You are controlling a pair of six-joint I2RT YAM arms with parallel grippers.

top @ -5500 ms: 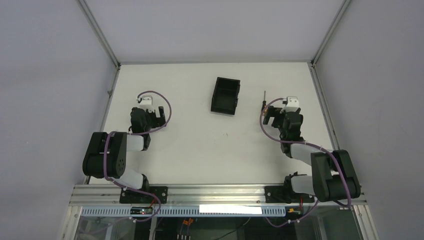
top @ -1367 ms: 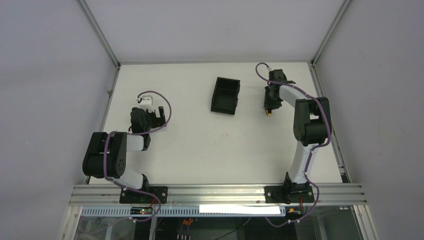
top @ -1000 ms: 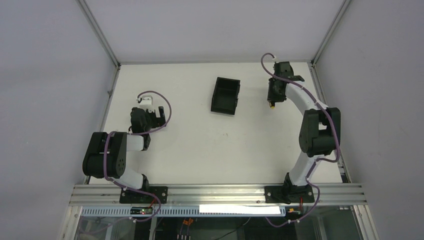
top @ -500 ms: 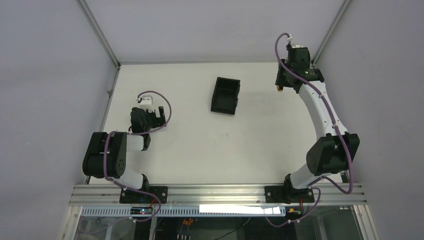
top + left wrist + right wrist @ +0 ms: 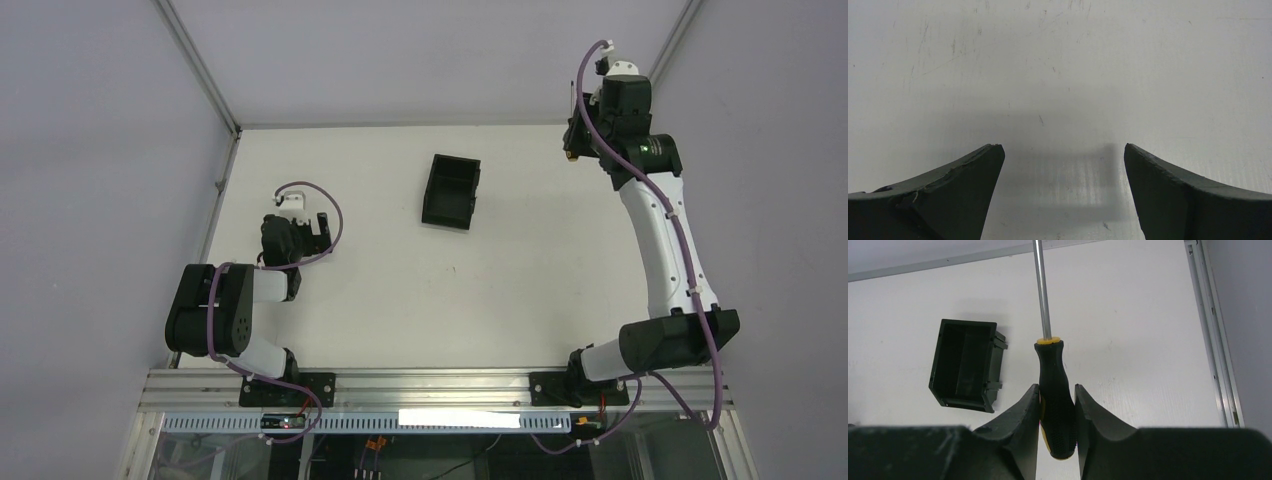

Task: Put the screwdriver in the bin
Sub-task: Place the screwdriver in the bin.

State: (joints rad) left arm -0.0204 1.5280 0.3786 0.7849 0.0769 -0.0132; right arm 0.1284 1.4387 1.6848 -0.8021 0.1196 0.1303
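My right gripper [image 5: 1057,405] is shut on the black-and-yellow handle of the screwdriver [image 5: 1054,385], whose thin metal shaft points away from the wrist. From above, the right gripper [image 5: 578,140] hangs high over the table's far right corner, the screwdriver [image 5: 572,152] a small orange speck at its tip. The black open-topped bin [image 5: 451,191] stands at the far middle of the table, to the left of that gripper; the bin [image 5: 964,365] shows below and left in the right wrist view. My left gripper [image 5: 1062,170] is open over bare table, seen folded at the left [image 5: 297,222].
The white table [image 5: 450,290] is walled by grey panels, with an aluminium rail [image 5: 1215,335] along its right edge. The arm bases [image 5: 430,388] are bolted at the near edge.
My right arm has lifted off the table with the screwdriver and risen toward the far right corner, stretching out tall. The left arm and the bin have not moved.
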